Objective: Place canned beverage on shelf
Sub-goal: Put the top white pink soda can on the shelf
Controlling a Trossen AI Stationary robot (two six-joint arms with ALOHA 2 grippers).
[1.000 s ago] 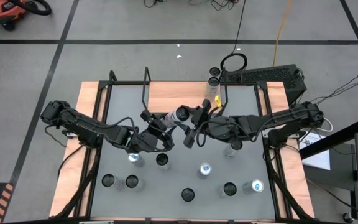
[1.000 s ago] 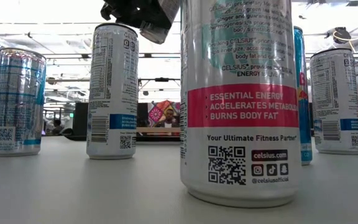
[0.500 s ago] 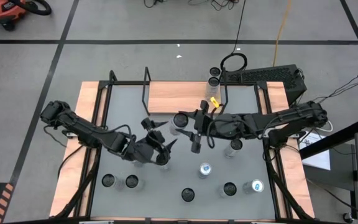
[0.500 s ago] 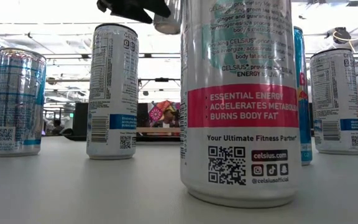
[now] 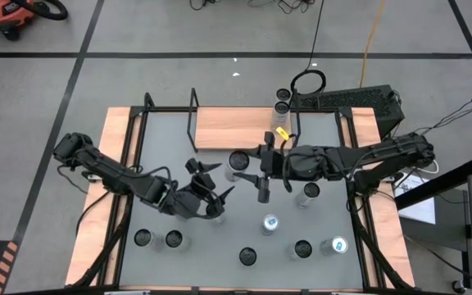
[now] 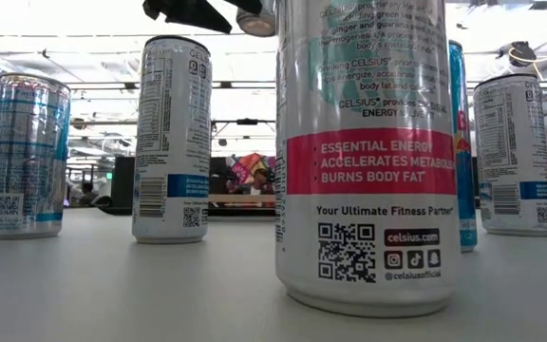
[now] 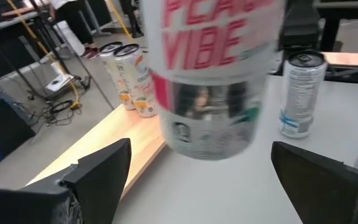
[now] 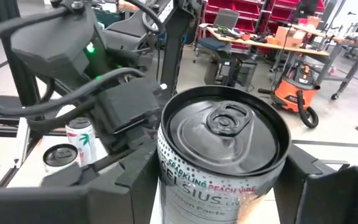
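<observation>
A white Celsius can (image 5: 238,161) with a dark top hangs in the air just in front of the shelf, a light-wood board (image 5: 232,129) with black rod ends at the table's far edge. My right gripper (image 5: 246,165) reaches in from the right and is shut on the can (image 8: 224,140). My left gripper (image 5: 220,179) stands open a little to the near left of the can. In the left wrist view the can (image 7: 211,81) hangs ahead of the spread fingers (image 7: 98,171) and is clear of them. My right gripper pinches the can's side wall (image 8: 188,186), just under the top rim, between its two fingers (image 8: 132,180). The fingers come roughly level from the table's right. The can stands upright, top up, lifted clear of table and shelf.
Several more cans stand on the near half of the grey table (image 5: 158,147), among them one (image 5: 270,223) near the middle and one (image 5: 310,192) under my right arm. Two cans (image 5: 282,102) stand on the shelf, at its far right corner. Black frame rods (image 5: 192,115) rise at the shelf's ends.
My left gripper has opened, let go of the can and drawn back toward the table's near left. The can, which was tilted between both grippers, has been turned upright by my right gripper, which rolled its wrist and rose slightly.
</observation>
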